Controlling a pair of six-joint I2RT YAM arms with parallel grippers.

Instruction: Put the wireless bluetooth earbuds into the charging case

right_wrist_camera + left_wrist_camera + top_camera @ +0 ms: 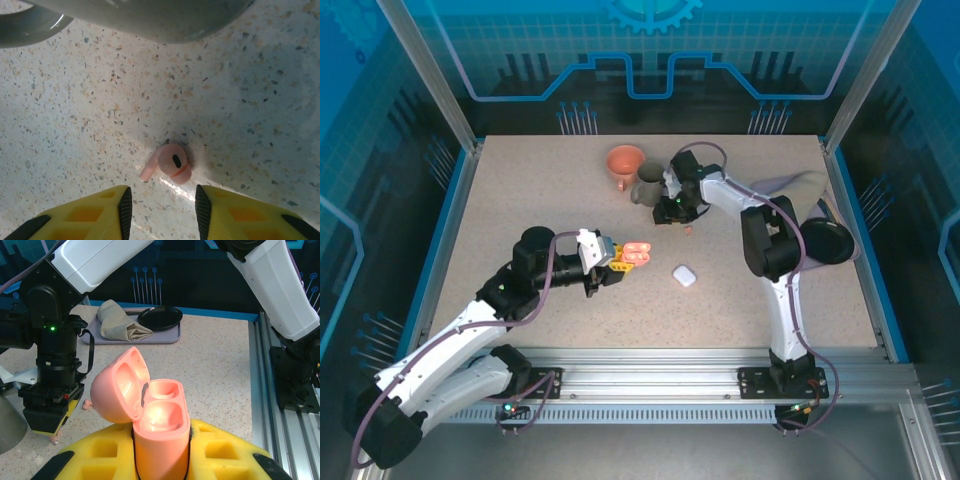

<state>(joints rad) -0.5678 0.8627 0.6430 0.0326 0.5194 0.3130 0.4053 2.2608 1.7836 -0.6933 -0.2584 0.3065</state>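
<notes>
My left gripper (612, 258) is shut on the salmon-pink charging case (161, 437), held upright between its yellow fingers (227, 450). The lid (120, 390) hangs open to the left, and both wells look empty. A salmon-pink earbud (171, 164) lies on the table just beyond the tips of my right gripper (162, 202). Its jaws are open, with bare table between them. From above, the right gripper (672, 212) hovers low near the grey cup. A second pink earbud (689, 231) lies just to its right.
A white closed case (684, 276) lies right of the pink case. An orange cup (625, 163) and a grey cup (648, 186) stand at the back, close to the right gripper. A tray (165, 338) on the right holds a folded cloth (120, 322) and a black dish (160, 317).
</notes>
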